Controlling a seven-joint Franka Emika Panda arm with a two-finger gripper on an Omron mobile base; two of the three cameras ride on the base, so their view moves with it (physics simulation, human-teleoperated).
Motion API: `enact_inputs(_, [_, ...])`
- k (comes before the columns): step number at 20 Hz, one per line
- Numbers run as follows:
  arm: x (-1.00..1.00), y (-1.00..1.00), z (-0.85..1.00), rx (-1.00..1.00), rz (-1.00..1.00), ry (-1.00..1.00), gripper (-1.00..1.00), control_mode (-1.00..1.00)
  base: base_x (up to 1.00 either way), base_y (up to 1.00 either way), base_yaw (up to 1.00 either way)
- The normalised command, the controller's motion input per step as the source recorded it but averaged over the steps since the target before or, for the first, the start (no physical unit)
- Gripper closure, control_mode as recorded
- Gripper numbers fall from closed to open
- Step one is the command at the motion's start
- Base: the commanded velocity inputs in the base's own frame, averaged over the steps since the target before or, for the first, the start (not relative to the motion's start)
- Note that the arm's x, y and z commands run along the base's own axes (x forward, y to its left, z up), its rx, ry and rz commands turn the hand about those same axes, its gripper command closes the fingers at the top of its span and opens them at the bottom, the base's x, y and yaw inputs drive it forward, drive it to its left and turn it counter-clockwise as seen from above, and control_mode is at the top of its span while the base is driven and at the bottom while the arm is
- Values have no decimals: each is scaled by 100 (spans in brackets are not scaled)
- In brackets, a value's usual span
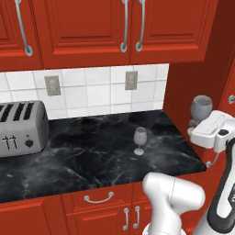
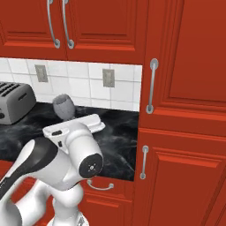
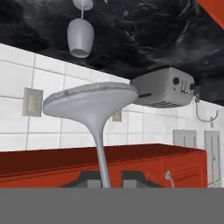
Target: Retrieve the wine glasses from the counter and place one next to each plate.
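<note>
Left base view: gripper (image 1: 200, 123) raised off the right end of the counter (image 1: 92, 147), clenched on the stem of a wine glass (image 1: 201, 108), bowl standing up above the white hand, against the red cabinet side. Second wine glass (image 1: 139, 140) upright on the black marble, near the middle right of the worktop, well apart from the held one. Silver toaster (image 1: 20, 128) at the far left of the counter, against the tiled wall (image 1: 92, 92). Two wall sockets (image 1: 52, 85) on the tiles. Red upper cabinets (image 1: 92, 27) with silver handles overhead.

Right base view: held glass (image 2: 64, 107) rising from the hand, bowl grey and see-through, toaster (image 2: 15, 102) behind it to the left, tall red cabinet door (image 2: 185, 79) to the right.

Hand view, rolled upside down: round foot of the held glass (image 3: 89, 99) close to the lens, thin stem running down between the two dark fingertips (image 3: 89, 178), pads pinched on it. Other glass (image 3: 80, 36) hanging inverted from the marble (image 3: 144, 39) at the top, toaster (image 3: 164, 87) to its right
</note>
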Motion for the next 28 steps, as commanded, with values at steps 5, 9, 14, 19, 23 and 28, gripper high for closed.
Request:
enact_inputs(5, [-63, 24, 53, 0, -3, 5, 100, -100, 0, 0, 0])
enact_inputs(9, [-77, 45, 24, 0, -5, 0, 100, -100, 0, 0, 0])
enact_inputs(14, [-75, 33, 10, 0, -5, 0, 100, 100, -20, 12, -1])
enact_inputs(19, [0, 0, 0, 0, 0, 0, 100, 100, -100, 96, -10])
enact_inputs(23, [0, 0, 0, 0, 0, 0, 100, 100, -100, 100, -4])
enact_inputs(28, [0, 0, 0, 0, 0, 0, 100, 100, -69, 94, 36])
